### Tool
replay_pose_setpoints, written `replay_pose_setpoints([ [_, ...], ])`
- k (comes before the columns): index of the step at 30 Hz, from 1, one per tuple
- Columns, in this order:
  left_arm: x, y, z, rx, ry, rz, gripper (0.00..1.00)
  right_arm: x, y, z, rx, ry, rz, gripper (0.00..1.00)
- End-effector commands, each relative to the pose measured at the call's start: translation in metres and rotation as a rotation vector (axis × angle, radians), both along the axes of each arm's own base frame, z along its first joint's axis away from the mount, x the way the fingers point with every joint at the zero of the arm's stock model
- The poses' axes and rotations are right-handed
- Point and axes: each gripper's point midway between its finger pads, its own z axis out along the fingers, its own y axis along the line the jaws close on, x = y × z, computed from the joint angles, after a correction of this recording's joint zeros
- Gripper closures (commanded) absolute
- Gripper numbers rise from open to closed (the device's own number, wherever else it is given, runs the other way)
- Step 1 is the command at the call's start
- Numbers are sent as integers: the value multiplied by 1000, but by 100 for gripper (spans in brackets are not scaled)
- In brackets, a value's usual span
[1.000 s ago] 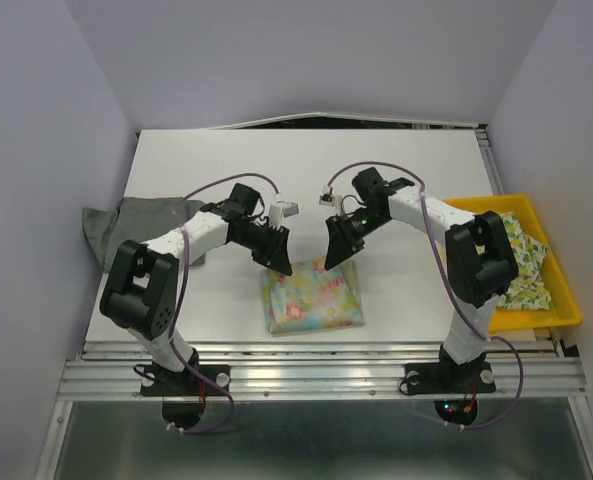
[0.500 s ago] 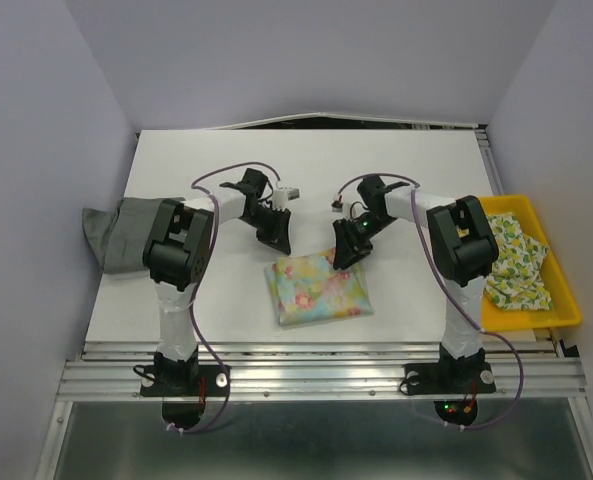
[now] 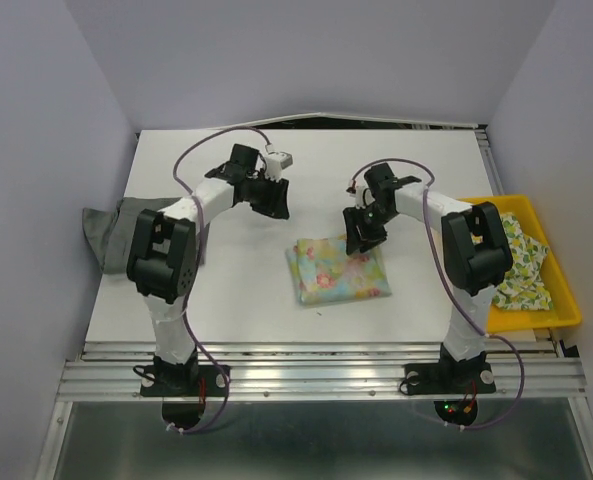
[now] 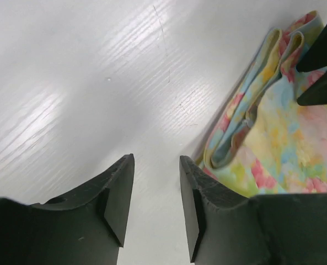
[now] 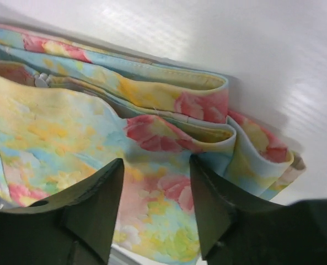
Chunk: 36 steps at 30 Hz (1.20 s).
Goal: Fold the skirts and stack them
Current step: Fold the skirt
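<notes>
The pastel yellow-blue skirt with pink flowers (image 3: 338, 272) lies folded on the white table, right of centre. My right gripper (image 3: 360, 240) stands open at its far right corner, jaws apart just above the top layer (image 5: 152, 143), gripping nothing. Off to the skirt's far left, my left gripper (image 3: 278, 205) is also open, and the left wrist view shows only bare table between its fingers (image 4: 199, 199), with the skirt's folded edge (image 4: 246, 127) to the right. A grey skirt (image 3: 116, 228) lies crumpled at the left table edge. A pale skirt with green-yellow print (image 3: 522, 262) sits in the tray.
A yellow plastic tray (image 3: 566, 305) stands at the right edge of the table. Purple cables loop off both arms. The table ends at a metal rail in front and at walls on the left, right and back.
The folded flowered skirt has slid right and away from the front edge. My left gripper has pulled back from it to the far left and opened. The right gripper moved right and down with the skirt, still at its far corner.
</notes>
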Motion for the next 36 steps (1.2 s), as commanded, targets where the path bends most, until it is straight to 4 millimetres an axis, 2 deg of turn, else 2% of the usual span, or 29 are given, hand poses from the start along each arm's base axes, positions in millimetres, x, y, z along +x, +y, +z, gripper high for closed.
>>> replay_pose_setpoints([
  [1,21,27,133,-42,-427,158,40,42,-27,24,-117,-233,-141,40],
  [2,21,40,144,-17,-475,219,36,48,-24,37,-94,-265,-158,39],
  [3,15,48,141,-20,-500,253,27,51,-24,45,-120,-291,-166,37],
  [4,4,58,173,-53,-582,298,21,54,-22,50,-131,-303,-166,35],
  [5,-4,72,163,-36,-564,373,12,56,-23,56,-137,-304,-181,30],
  [6,-10,78,166,-40,-568,410,1,55,-21,58,-147,-315,-181,30],
  [8,-26,91,170,-79,-542,518,2,54,-14,64,-154,-336,-180,29],
  [9,-34,94,161,-70,-500,529,1,54,-10,68,-160,-352,-177,29],
  [11,-48,91,148,-80,-430,492,2,49,12,80,-167,-391,-135,29],
  [12,-57,92,132,-70,-357,505,2,55,17,91,-188,-438,-143,29],
  [13,-64,89,118,-74,-299,494,2,49,37,98,-179,-467,-118,30],
  [14,-69,88,110,-77,-264,493,2,52,44,104,-197,-505,-123,30],
  [15,-72,87,106,-89,-242,499,2,47,54,102,-192,-502,-110,31],
  [16,-74,85,104,-112,-219,523,2,41,74,108,-166,-515,-84,32],
  [20,-76,88,93,-118,-186,569,4,32,110,102,-153,-515,-38,37],
  [23,-80,88,79,-112,-140,593,9,34,119,79,-192,-482,-27,39],
  [27,-82,84,65,-151,-89,631,13,38,126,69,-234,-486,-17,39],
  [28,-81,83,63,-158,-79,635,13,38,126,56,-259,-463,-9,39],
  [30,-81,81,56,-163,-59,636,13,38,125,48,-285,-439,-5,39],
  [31,-81,81,53,-158,-49,636,13,37,125,38,-300,-418,1,39],
  [36,-86,81,40,-146,-21,633,13,37,126,20,-313,-392,5,41],
])
